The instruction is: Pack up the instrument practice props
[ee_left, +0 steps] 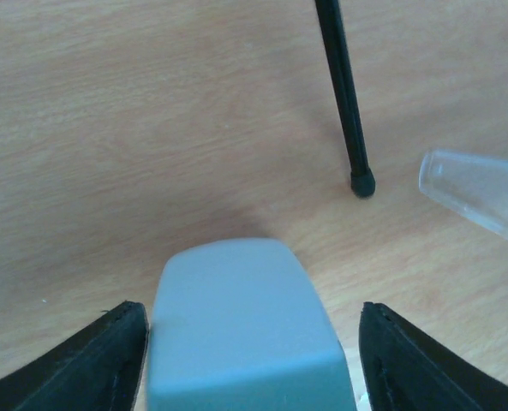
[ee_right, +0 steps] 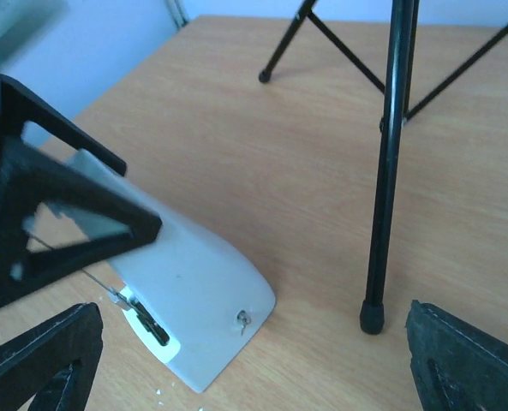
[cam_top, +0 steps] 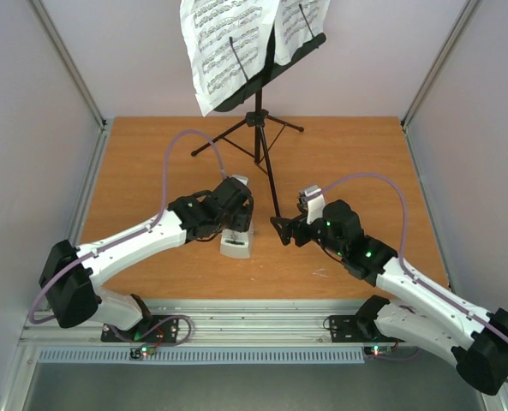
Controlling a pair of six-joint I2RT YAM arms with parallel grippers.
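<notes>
The left hand sits over the metronome with its fingers apart, one on each flank. A thin strip of light shows between the grey wall and the finger at 3 o'clock, so nothing is clamped. In the left wrist view the metronome is a plain pale grey slab. Its long axis runs from 6 to 12 o'clock and its rounded end reaches past the fingertips over the counter. In the right wrist view that axis slants from the wide base at 5 o'clock, down on the counter, to the narrow end at 10 o'clock under a left finger. The white open front, with a thin rod and a black weight, faces 7 o'clock; I cannot tell whether the metronome stands square or is tipped. From above it sits near the counter's middle, its white-rimmed front toward 6 o'clock. The right hand hovers at its 3 o'clock, fingers spread wide and holding nothing. The foot of the music stand rests on the counter between them, closer to the right finger. At 3 o'clock of that foot, in the left wrist view, lies the clear cover, its rounded end pointing to 9 o'clock. The stand's desk rises at 12 o'clock with sheet-music pages spread across it.
</notes>
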